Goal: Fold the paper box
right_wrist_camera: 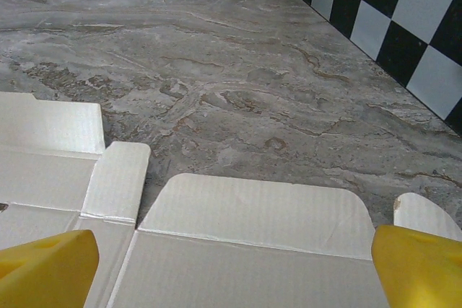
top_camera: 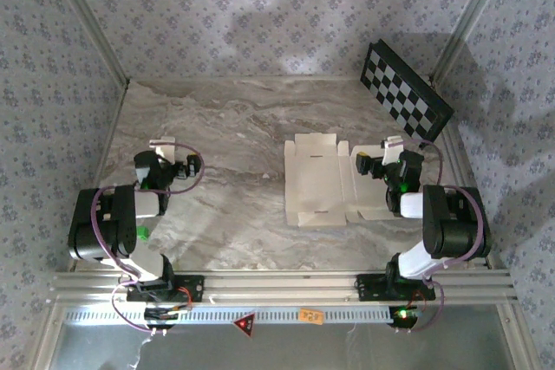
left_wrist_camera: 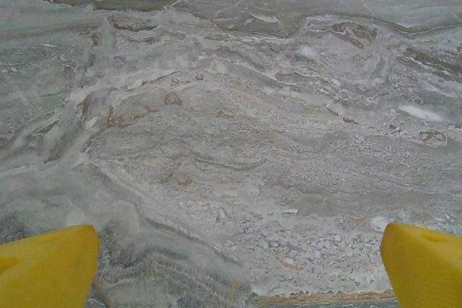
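Your paper box (top_camera: 316,184) lies unfolded on the right half of the surface (top_camera: 225,136), cream-white side up, its flaps spread to the far, near and right. From the right wrist you look across one broad panel of the paper box (right_wrist_camera: 253,250) with a creased, round-cornered flap on its far edge, and smaller flaps to the left. Your right gripper (top_camera: 379,152) sits over the right part of the sheet, just near of the checkerboard panel (top_camera: 406,90). Seen from its own camera, the right gripper (right_wrist_camera: 231,272) is spread wide, its yellow fingertips (right_wrist_camera: 50,265) at the two bottom corners, with nothing clasped between them; whether they touch the card you cannot tell. The checkerboard panel (right_wrist_camera: 390,27) leans at the far right of that view. Well apart, on the left side, your left gripper (top_camera: 172,152) hangs over bare marble-patterned surface (left_wrist_camera: 238,128). The left gripper (left_wrist_camera: 238,272) is likewise fully spread and empty. Floral-papered walls (top_camera: 260,6) close in the left, far and right sides.
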